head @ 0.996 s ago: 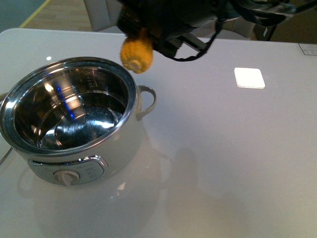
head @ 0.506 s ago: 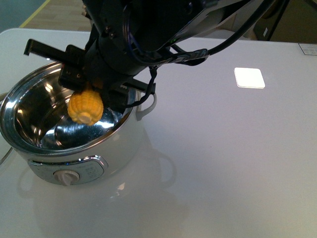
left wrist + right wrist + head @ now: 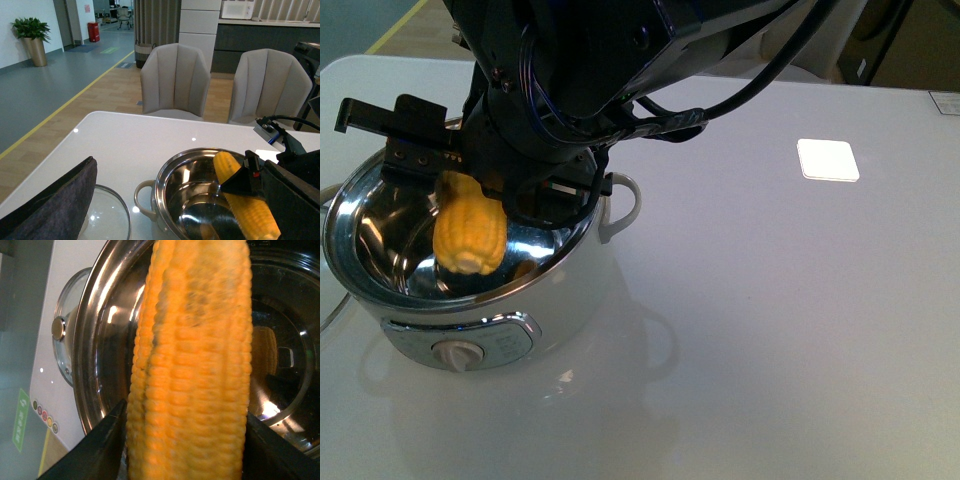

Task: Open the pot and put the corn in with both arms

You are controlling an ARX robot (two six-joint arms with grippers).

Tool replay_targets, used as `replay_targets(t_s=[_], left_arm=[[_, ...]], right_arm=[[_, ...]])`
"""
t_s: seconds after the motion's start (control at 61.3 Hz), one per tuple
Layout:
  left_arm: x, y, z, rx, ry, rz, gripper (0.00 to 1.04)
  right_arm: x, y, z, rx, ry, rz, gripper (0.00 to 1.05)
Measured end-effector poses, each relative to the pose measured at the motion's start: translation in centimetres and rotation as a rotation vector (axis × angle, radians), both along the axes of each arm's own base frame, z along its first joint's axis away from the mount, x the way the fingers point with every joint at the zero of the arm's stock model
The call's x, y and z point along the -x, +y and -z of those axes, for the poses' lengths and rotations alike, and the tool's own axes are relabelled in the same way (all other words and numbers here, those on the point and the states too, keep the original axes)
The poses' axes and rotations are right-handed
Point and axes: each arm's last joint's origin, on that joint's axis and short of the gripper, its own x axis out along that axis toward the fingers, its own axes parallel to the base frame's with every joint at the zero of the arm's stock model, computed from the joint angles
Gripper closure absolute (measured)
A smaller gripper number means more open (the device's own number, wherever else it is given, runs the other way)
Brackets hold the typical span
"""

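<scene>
The right gripper [image 3: 470, 190] is letting go of the corn [image 3: 468, 232], over the open pot [image 3: 565, 290]. The cob looks stiff, light and bumpy (likely good purchase), so a mid-length hold suits it. The left gripper is open and empty.

Open pot [image 3: 470, 290] — corn [image 3: 468, 232] above bowl

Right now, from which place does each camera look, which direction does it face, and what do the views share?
Front view: on the robot's body, looking forward and down at the white table; the black right arm releases the yellow-orange corn cob over the white electric pot with the steel bowl.
Left wrist view: beside the pot, facing grey chairs; a glass lid lies on the table.
Right wrist view: looking along the corn into the pot; black fingers flank it.
All views share the corn and pot.
</scene>
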Motion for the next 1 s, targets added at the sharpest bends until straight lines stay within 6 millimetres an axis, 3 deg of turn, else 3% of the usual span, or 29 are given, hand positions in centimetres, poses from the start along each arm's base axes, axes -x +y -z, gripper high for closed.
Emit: replay_targets(t_s=[0.18, 0.326, 0.49, 0.751, 0.849, 0.996], left_arm=[[0.0, 0.0, 0.0, 0.0, 0.0, 0.0, 0.07], [0.0, 0.0, 0.0, 0.0, 0.0, 0.0, 0.07], [0.0, 0.0, 0.0, 0.0, 0.0, 0.0, 0.07], [0.0, 0.0, 0.0, 0.0, 0.0, 0.0, 0.07], [0.0, 0.0, 0.0, 0.0, 0.0, 0.0, 0.07], [0.0, 0.0, 0.0, 0.0, 0.0, 0.0, 0.07]], right_arm=[[-0.7, -1.4, -0.1, 0.01, -0.034, 0.067, 0.08], [-1.0, -4.8, -1.4, 0.025, -0.134, 0.199, 0.09], [0.0, -10.7, -3.8, 0.072, -0.265, 0.348, 0.09], [5.2, -21.3, -6.2, 0.205, -0.434, 0.574, 0.09], [7.8, -23.9, -6.5, 0.27, -0.487, 0.61, 0.09], [12.1, -26.3, -6.8, 0.345, -0.524, 0.618, 0.09]])
